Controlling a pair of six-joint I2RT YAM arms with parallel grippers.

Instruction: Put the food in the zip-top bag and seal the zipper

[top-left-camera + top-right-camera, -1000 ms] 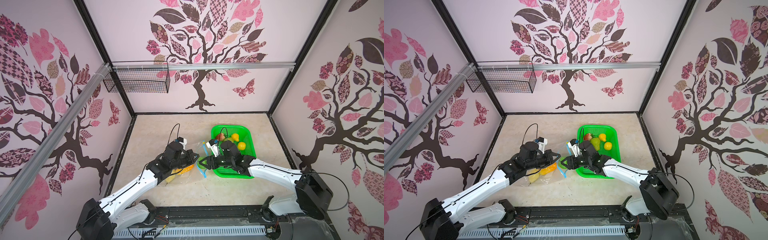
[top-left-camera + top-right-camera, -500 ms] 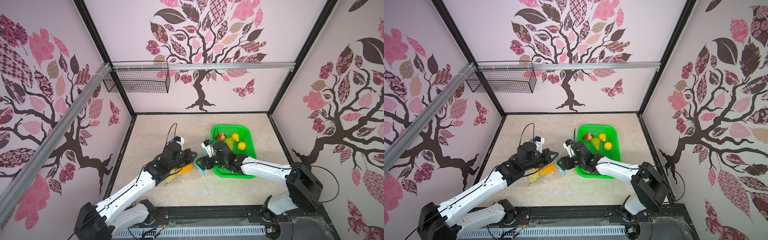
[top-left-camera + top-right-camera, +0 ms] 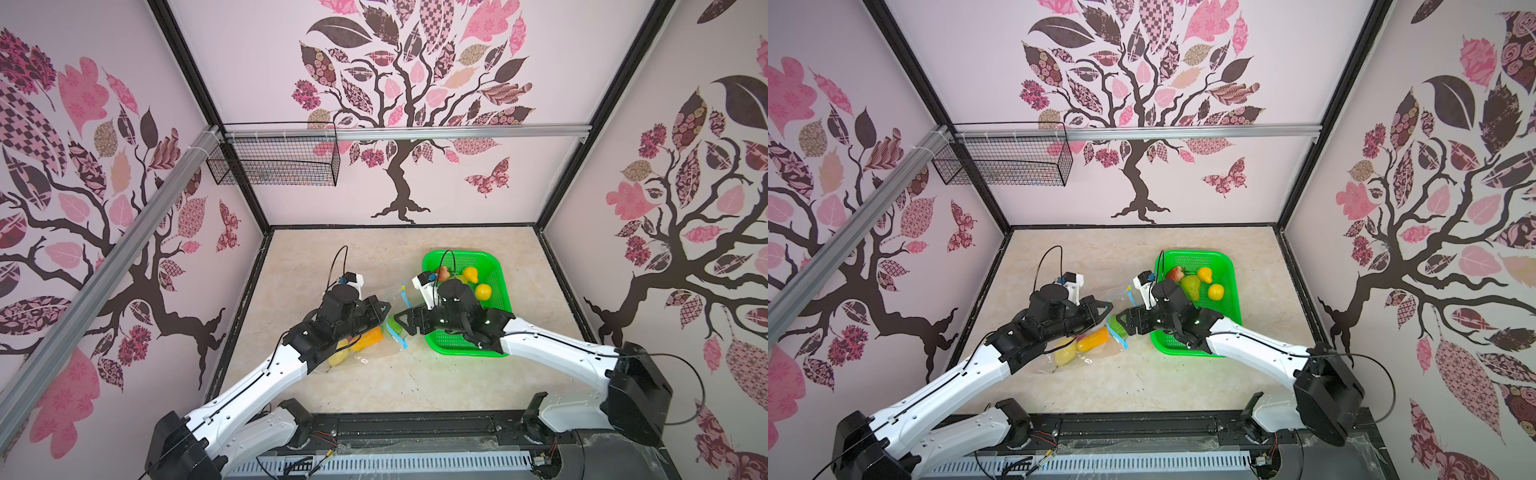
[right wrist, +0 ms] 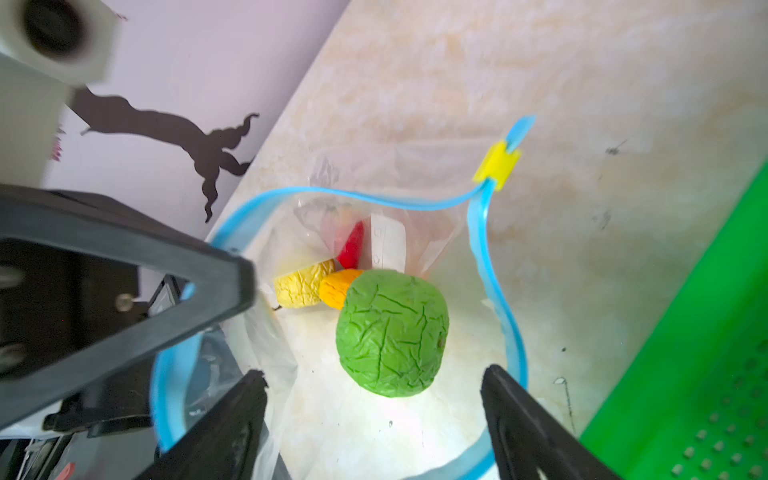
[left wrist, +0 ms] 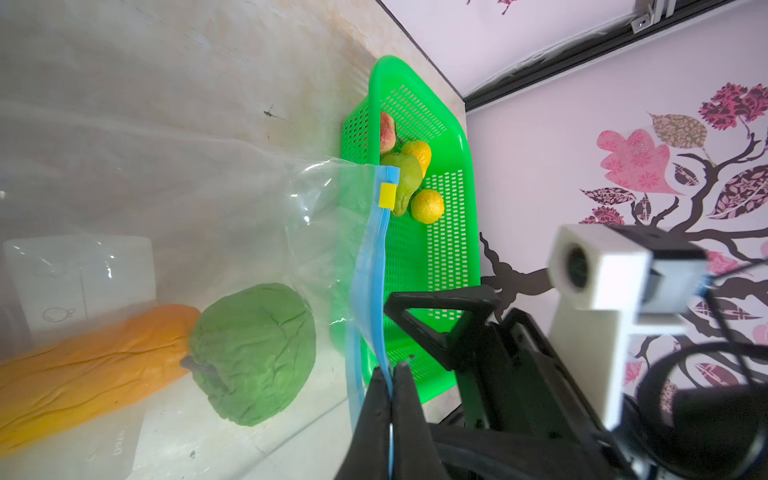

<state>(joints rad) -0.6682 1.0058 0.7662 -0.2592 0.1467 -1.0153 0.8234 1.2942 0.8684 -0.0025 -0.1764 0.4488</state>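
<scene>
Left wrist alone clearly shows jaws pinching zipper (image 5: pixel 371 266).

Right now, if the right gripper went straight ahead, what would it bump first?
Probably the green apple, lying just inside the zip-top bag's open mouth, between the right gripper's open jaws. Depth is unclear; one jaw might brush the zipper first.

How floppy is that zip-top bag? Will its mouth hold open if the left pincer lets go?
Likely floppy: the film of the zip-top bag is crinkled, and its zipper bends in wavy curves. The mouth probably stands open only because the left pincer pinches the strip; released, it would likely slump. The green apple inside may anchor it against sliding.
</scene>
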